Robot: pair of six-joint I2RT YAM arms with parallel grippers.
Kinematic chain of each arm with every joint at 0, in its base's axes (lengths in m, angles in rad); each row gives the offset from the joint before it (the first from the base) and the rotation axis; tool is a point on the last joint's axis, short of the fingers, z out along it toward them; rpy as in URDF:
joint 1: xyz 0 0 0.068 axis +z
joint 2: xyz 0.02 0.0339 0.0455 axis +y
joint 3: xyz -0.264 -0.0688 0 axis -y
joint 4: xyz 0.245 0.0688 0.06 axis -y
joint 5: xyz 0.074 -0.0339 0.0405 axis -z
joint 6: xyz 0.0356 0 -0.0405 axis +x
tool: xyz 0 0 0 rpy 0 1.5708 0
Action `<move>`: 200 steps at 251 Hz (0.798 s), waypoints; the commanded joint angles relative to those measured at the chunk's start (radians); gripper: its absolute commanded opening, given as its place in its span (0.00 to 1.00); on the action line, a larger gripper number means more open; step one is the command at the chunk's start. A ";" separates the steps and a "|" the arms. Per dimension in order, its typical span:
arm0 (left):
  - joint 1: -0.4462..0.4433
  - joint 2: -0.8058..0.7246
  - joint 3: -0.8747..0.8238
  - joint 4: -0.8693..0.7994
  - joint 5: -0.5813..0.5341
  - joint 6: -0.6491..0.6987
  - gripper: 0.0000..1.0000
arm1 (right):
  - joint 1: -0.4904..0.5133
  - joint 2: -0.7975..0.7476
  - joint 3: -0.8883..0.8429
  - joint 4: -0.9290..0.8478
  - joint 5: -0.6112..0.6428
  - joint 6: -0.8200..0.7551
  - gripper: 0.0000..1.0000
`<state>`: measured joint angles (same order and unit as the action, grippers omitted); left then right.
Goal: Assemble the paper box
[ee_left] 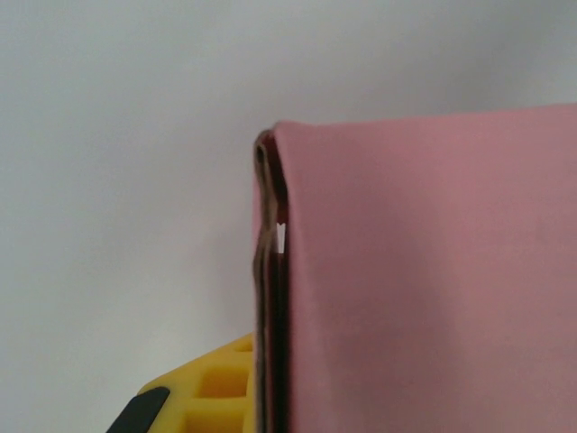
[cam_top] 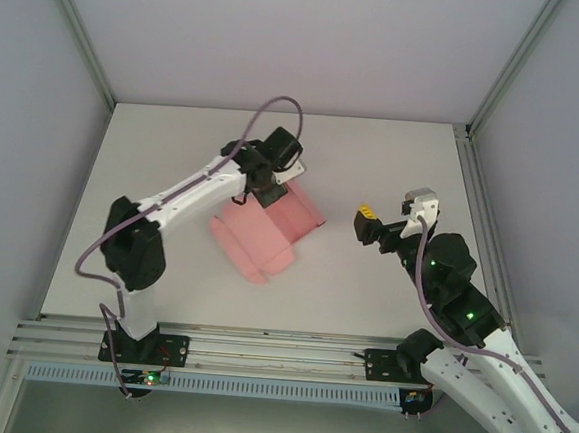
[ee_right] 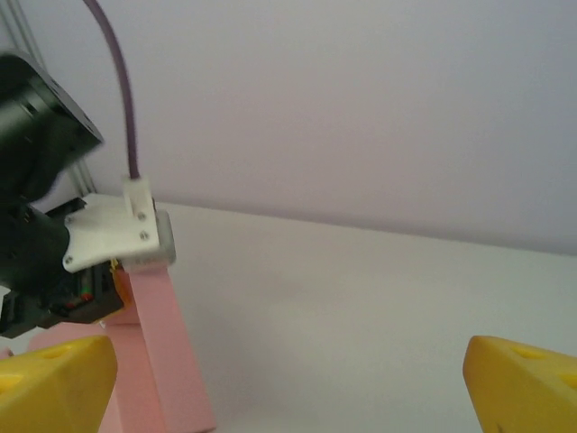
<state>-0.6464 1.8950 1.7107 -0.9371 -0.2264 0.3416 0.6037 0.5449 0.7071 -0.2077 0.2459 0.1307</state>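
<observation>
Pink card part-folded: left arm has it, right arm free.
Left gripper point(cam_top: 262, 188) is clamped tight on the far upper edge of the paper box point(cam_top: 268, 237), pinching a doubled panel upright while the rest hangs creased above the table point(cam_top: 364, 293), centre-left. Card looks light and thin, probably floppy away from the creases. I'd expect it to buckle if squeezed mid-panel and to skate on the smooth top if pushed. Best purchase is probably a flap edge or along a fold line. Right gripper point(cam_top: 366, 226) sits well apart to the box's right, jaws spread wide, nothing in them.
</observation>
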 commanded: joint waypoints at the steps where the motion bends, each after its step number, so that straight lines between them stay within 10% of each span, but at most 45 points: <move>1: -0.089 0.096 0.024 -0.157 -0.242 0.292 0.00 | -0.013 -0.013 0.002 -0.086 0.013 0.051 0.98; 50: -0.162 0.200 0.066 -0.127 -0.275 0.431 0.02 | -0.026 -0.050 -0.005 -0.125 0.029 0.060 0.98; 83: -0.186 0.228 0.115 -0.127 -0.210 0.421 0.53 | -0.036 -0.073 -0.018 -0.153 0.039 0.068 0.98; 121: -0.190 0.172 0.181 -0.169 -0.078 0.393 0.69 | -0.055 -0.044 -0.008 -0.202 0.010 0.059 0.98; 137: -0.189 0.114 0.164 -0.148 -0.028 0.386 0.99 | -0.063 -0.014 0.001 -0.217 -0.018 0.066 0.98; 200: -0.182 -0.220 -0.113 0.172 -0.064 0.208 1.00 | -0.078 0.203 0.061 -0.197 -0.181 0.024 0.98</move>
<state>-0.8314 1.8286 1.7092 -0.9474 -0.2440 0.6842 0.5335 0.6483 0.7074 -0.3969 0.1616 0.1761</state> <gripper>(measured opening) 0.998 0.983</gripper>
